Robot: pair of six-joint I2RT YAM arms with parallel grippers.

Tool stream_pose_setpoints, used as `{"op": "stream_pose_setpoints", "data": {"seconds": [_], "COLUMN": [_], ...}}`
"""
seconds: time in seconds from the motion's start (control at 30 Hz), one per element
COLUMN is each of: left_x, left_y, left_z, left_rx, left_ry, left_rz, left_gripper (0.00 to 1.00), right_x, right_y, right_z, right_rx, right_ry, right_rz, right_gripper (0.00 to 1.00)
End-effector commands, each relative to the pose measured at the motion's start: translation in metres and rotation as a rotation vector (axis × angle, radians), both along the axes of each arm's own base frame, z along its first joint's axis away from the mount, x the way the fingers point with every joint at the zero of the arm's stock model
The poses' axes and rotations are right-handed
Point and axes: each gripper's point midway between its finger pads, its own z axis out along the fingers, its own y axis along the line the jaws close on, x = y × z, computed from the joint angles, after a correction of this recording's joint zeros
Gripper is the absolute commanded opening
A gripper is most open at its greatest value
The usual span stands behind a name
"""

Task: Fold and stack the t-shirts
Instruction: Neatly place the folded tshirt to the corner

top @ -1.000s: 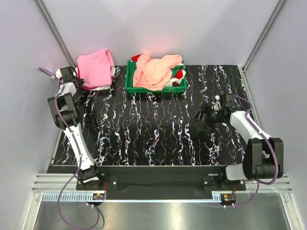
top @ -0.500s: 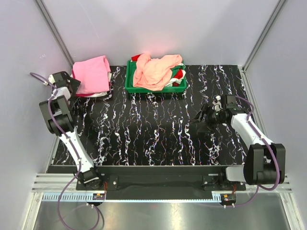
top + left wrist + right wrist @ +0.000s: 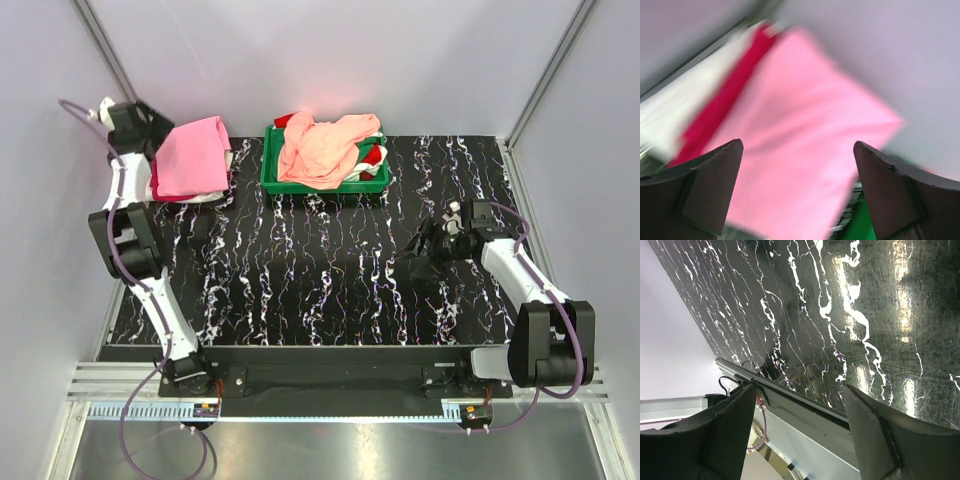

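Observation:
A folded pink t-shirt [image 3: 190, 155] lies on top of a stack at the table's back left corner, with a crimson [image 3: 158, 192] and a white t-shirt [image 3: 205, 197] showing beneath it. My left gripper [image 3: 150, 122] hovers open just left of the stack, holding nothing. In the left wrist view, blurred by motion, its open jaws [image 3: 797, 145] frame the pink t-shirt [image 3: 805, 125], the crimson edge [image 3: 722, 102] and the white layer [image 3: 682, 110]. A crumpled peach t-shirt [image 3: 325, 148] fills the green tray [image 3: 322, 186]. My right gripper [image 3: 422, 244] is open and empty over the table's right side.
Red and white cloth [image 3: 372, 155] peeks out under the peach shirt in the tray. In the right wrist view the open gripper [image 3: 800, 390] shows black marbled tabletop [image 3: 840, 300] and the table's metal edge rail [image 3: 805, 405]. Grey walls stand close behind the left gripper.
My left gripper opened, let go of the pink t-shirt and rose back toward the corner. The pink shirt now lies flat on the stack. The right arm has barely moved.

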Motion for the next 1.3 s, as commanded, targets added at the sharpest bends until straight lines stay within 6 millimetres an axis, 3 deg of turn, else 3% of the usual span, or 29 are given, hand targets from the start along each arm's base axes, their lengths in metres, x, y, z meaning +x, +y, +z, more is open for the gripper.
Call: {"op": "stream_pose_setpoints", "data": {"seconds": [0.0,0.17,0.2,0.23,0.27,0.3,0.33,0.47,0.7,0.83,0.87,0.93,0.97,1.03,1.07,1.1,1.13,1.17,1.23,1.27], "left_x": [0.044,0.09,0.101,0.11,0.115,0.125,0.13,0.15,0.169,0.164,0.159,0.152,0.142,0.13,0.115,0.107,0.1,0.08,0.059,0.038], "left_y": [-0.043,-0.074,-0.078,-0.087,-0.092,-0.096,-0.107,-0.124,-0.156,-0.158,-0.158,-0.157,-0.156,-0.152,-0.152,-0.148,-0.146,-0.147,-0.146,-0.147], "left_z": [0.109,0.106,0.081,0.091,0.086,0.069,0.071,0.034,0.012,0.04,0.067,0.086,0.121,0.131,0.163,0.173,0.157,0.188,0.196,0.2], "left_rx": [0.102,-0.015,-0.033,-0.036,-0.046,-0.059,-0.081,-0.11,-0.134,-0.11,-0.093,-0.066,-0.042,-0.007,0.01,0.022,0.009,0.018,0.026,0.019], "left_ry": [-0.3,-0.455,-0.426,-0.461,-0.468,-0.47,-0.492,-0.519,-0.577,-0.635,-0.674,-0.691,-0.726,-0.706,-0.73,-0.727,-0.678,-0.7,-0.674,-0.631], "left_rz": [-0.136,-0.26,-0.267,-0.28,-0.29,-0.297,-0.307,-0.3,-0.345,-0.368,-0.376,-0.388,-0.391,-0.385,-0.384,-0.373,-0.364,-0.363,-0.355,-0.348], "left_gripper": [0.99,0.99,0.99,0.99,0.99,0.99,0.99,0.99,0.99,0.99,0.99,0.99,0.99,0.99,0.99,0.99,0.99,0.99,0.99,0.99], "right_x": [0.0,0.0,0.0,0.001,0.001,0.002,0.002,0.003,0.0,0.001,0.001,0.002,0.002,0.003,0.003,0.001,0.003,0.003,0.005,0.005], "right_y": [0.005,0.003,0.003,0.003,0.003,0.004,0.003,0.002,0.002,0.003,0.003,0.003,0.003,0.003,0.003,0.001,0.001,0.0,-0.004,-0.005], "right_z": [0.006,-0.001,-0.002,-0.002,-0.004,-0.004,-0.005,-0.009,-0.024,-0.022,-0.021,-0.017,-0.014,-0.005,-0.001,0.001,0.01,0.014,0.028,0.033], "right_rx": [0.018,0.005,0.006,0.007,0.005,0.005,0.002,-0.007,-0.004,-0.001,0.0,0.001,0.003,0.002,0.001,-0.009,-0.014,-0.021,-0.047,-0.055], "right_ry": [-0.032,-0.015,-0.011,-0.009,-0.007,-0.006,-0.007,0.004,0.037,0.038,0.033,0.027,0.018,-0.003,-0.013,-0.012,-0.043,-0.053,-0.083,-0.095], "right_rz": [0.018,0.022,0.019,0.02,0.022,0.022,0.021,0.017,0.02,0.023,0.024,0.024,0.023,0.023,0.022,0.017,0.016,0.014,0.002,-0.001], "right_gripper": [0.78,0.78,0.78,0.78,0.78,0.78,0.78,0.78,0.78,0.77,0.78,0.77,0.78,0.77,0.77,0.78,0.78,0.78,0.78,0.78]}}
